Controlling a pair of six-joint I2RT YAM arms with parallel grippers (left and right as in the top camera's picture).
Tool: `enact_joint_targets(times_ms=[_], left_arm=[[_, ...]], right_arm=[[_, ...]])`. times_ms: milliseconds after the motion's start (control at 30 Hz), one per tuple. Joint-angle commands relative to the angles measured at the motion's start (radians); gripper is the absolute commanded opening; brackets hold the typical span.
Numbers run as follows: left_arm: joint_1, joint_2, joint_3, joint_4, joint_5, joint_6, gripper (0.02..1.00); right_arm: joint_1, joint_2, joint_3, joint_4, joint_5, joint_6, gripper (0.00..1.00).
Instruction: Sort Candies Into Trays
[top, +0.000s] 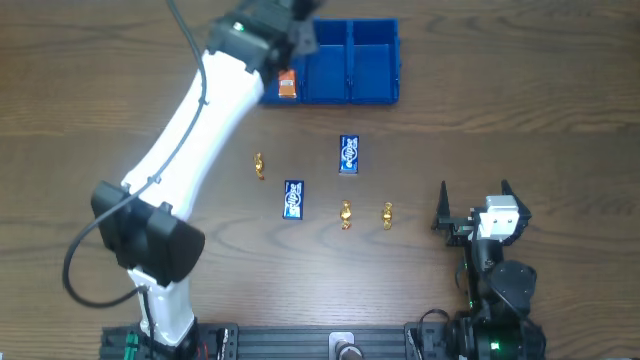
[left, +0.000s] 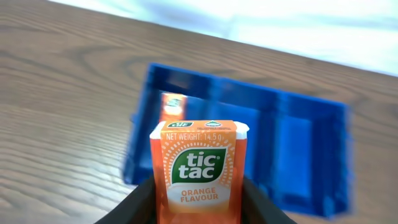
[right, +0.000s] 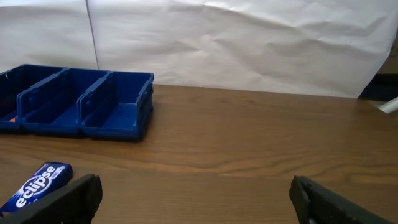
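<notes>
Misalignment could land the orange box (left: 200, 168) on the rim of the tray (top: 350, 97), upper centre; the left gripper (left: 202, 205) clamps it. The right gripper (right: 193, 194) gapes.

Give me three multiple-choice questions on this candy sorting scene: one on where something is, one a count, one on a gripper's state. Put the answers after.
1. Where is the orange candy box that the left gripper holds?
A. At the blue tray
B. Beside the right arm's base
C. Among the gold-wrapped candies

2. How many gold-wrapped candies lie on the table?
A. One
B. Three
C. Six

3. How does the right gripper stand?
A. Shut on a blue candy pack
B. Shut on a gold candy
C. Open and empty

Answers:
1 A: the left wrist view shows the tray just behind the held box.
2 B: the top view shows three, lying apart.
3 C: its fingers stand wide apart with only bare table between them.
</notes>
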Motion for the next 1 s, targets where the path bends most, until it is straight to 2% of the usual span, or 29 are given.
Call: enact_joint_targets(times_ms=[33,300,467,500,567,667,700,833,1000], left_arm=[[0.069,0.115,-0.008,0.013,0.058,0.080,0.369],[0.082,0.216,-0.008,0.048,0.111,0.179,0.382],[0.092,0.225,-0.008,0.050,0.111,0.206,0.397],[0.098,0.225,-0.008,0.051,0.111,0.206,0.421],[0.111,0.225,-0.008,0.048,0.111,0.206,0.544],[0.120,0.203,-0.008,0.052,0.110,0.211,0.816],[0.120,0.173,-0.009,0.053,0.101,0.216,0.855],[0.120,-0.057,-0.107,0.170,0.077,0.217,0.919],[0.144,-0.553,-0.524,0.505,0.018,0.307,0.950]], right_arm=[[0.013,-0.005,-0.004,-0.005,-0.006,-0.012,0.998],[0.013,-0.005,-0.004,-0.005,-0.006,-0.012,0.998],[0.013,-0.005,-0.004,-0.005,-0.006,-0.012,0.998],[0.013,-0.005,-0.004,-0.005,-0.006,-0.012,0.998],[0.013,-0.005,-0.004,-0.005,-0.006,-0.012,0.998],[0.013,-0.005,-0.004,-0.005,-0.006,-0.012,0.998],[0.013,-0.005,-0.004,-0.005,-0.006,-0.012,0.998],[0.013,-0.005,-0.004,-0.005,-0.006,-0.012,0.998],[0.013,-0.005,-0.004,-0.005,-0.006,-0.012,0.998]])
